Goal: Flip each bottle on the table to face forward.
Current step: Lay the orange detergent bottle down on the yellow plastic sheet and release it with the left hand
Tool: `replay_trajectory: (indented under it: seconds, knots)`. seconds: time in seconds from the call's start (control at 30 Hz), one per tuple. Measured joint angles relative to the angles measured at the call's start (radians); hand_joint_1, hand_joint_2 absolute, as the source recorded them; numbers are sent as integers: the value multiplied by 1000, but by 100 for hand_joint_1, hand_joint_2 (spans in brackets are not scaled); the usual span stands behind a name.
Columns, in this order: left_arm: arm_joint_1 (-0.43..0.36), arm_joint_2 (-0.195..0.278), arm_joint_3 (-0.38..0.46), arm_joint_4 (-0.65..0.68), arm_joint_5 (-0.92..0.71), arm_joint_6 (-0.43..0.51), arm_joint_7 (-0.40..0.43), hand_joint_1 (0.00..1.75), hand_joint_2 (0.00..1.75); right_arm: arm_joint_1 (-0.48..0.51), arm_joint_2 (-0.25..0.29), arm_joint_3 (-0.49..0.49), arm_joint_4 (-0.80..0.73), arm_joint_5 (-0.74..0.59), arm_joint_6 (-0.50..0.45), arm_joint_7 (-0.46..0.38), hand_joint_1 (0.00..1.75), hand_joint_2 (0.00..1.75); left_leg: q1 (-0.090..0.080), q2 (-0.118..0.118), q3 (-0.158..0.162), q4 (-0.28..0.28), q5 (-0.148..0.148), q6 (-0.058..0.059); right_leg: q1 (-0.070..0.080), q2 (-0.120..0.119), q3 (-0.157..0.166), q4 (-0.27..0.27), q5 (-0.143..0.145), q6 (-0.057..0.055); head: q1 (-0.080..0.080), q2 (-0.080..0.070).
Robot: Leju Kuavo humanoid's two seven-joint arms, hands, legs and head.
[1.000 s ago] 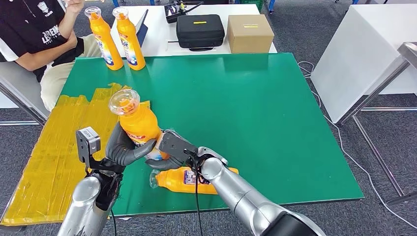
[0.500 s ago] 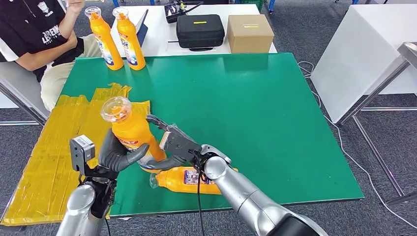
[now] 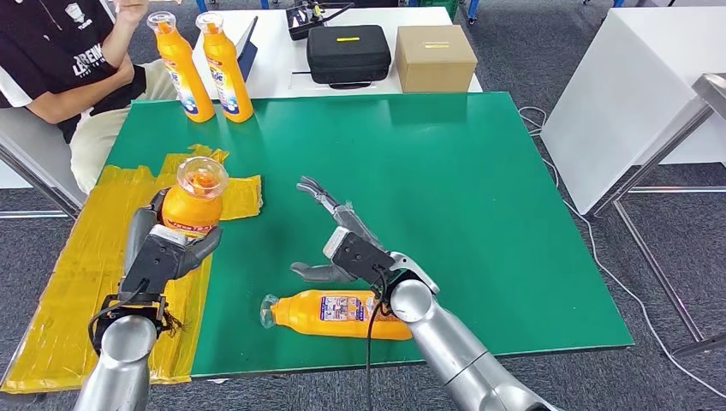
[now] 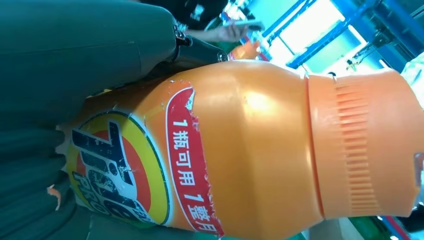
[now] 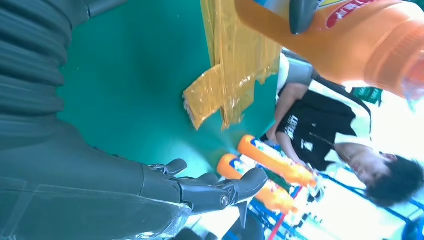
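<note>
- The left hand (image 3: 167,253) holds an orange bottle (image 3: 193,205) up off the table, over the yellow sheet (image 3: 77,282) at the table's left side; its fingers wrap around the bottle's body
- Up close in the left wrist view, the bottle's label with the big round logo (image 4: 117,172) shows beside the grey fingers (image 4: 75,60)
- The right hand (image 3: 342,248) is empty, with its fingers spread wide, and it hangs over the green table (image 3: 479,197) apart from every bottle
- A second bottle (image 3: 338,314) lies on its side near the front edge, just below the right hand
- Two more bottles (image 3: 205,64) stand upright at the far left corner, close to a seated person (image 3: 73,73)
- I think the step in hand is the held bottle: it is still being carried and turned by the left hand
- Next, the left hand needs to tip the bottle onto its side over the yellow sheet
- After that, the lying bottle looks like the next one to pick up and turn
</note>
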Motion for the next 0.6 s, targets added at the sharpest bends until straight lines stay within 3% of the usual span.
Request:
replay_trajectory:
  seconds: [0.2,0.37,0.47,0.6]
  knots:
    - [-110,57,-3,34,-470,97,140,175,175,32,-18,-50,-71,13,-12,5,0,175,1,0,0,0,1,-1,0,0,-1,0,0,0,0,0]
    - [-238,119,-44,144,-771,67,220,174,175,57,-30,-82,-108,18,-14,8,0,175,1,0,0,0,1,-1,0,0,-1,0,0,0,0,0]
    - [-304,153,-73,243,-816,-34,196,175,175,70,-35,-93,-121,25,-12,5,0,175,1,0,0,0,1,-1,0,0,-1,0,0,0,0,0]
    - [-403,206,-122,404,-794,-140,77,175,175,76,-37,-106,-123,27,3,-5,0,175,1,1,-1,0,1,-1,0,0,-2,1,0,0,0,0]
